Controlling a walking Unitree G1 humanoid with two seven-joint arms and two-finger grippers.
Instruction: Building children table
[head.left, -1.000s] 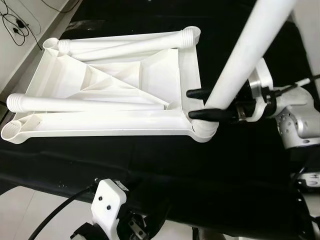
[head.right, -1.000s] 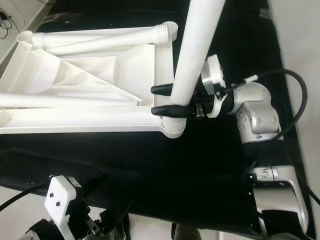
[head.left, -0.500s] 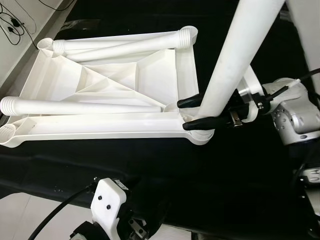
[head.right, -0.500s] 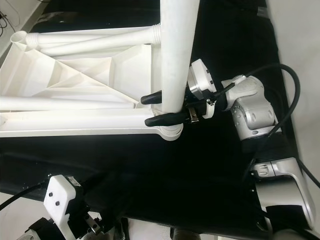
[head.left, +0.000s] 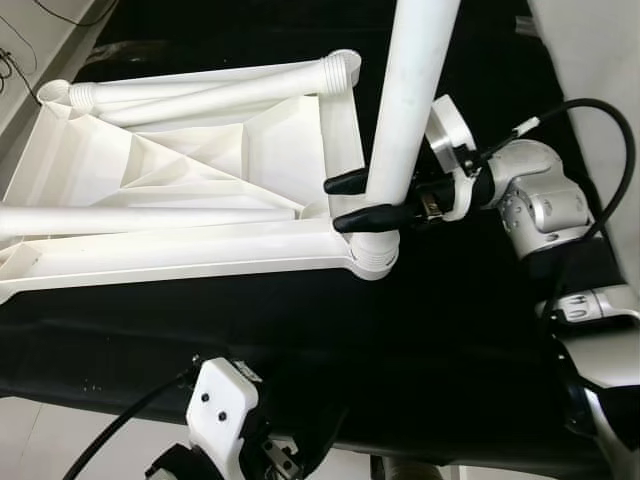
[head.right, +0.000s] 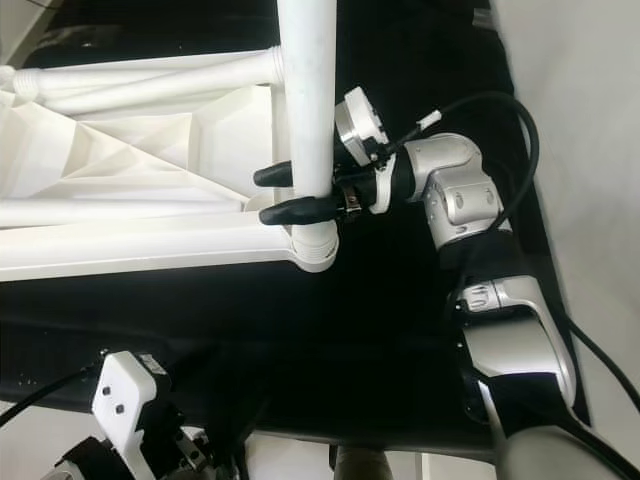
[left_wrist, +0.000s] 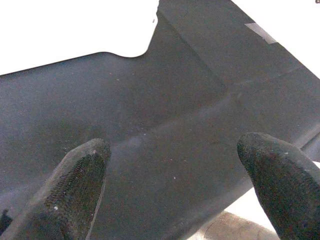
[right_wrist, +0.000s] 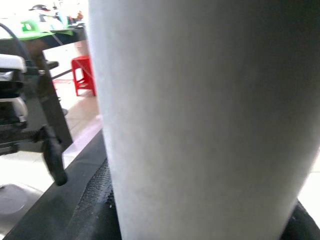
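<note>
The right gripper has its fingers clamped round the upright white leg, holding it straight over the tabletop's corner socket just under the fingertips, probably so it seats properly. The left gripper idles, fingers spread wide.

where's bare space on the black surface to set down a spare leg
Free: the black surface between the tabletop's near edge and the robot. Crowded: the corner where the right claw grips the upright leg, and the tabletop, where loose legs lie.

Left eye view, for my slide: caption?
Right gripper holds white plastic table leg upright over upturned white tabletop's corner socket.
</note>
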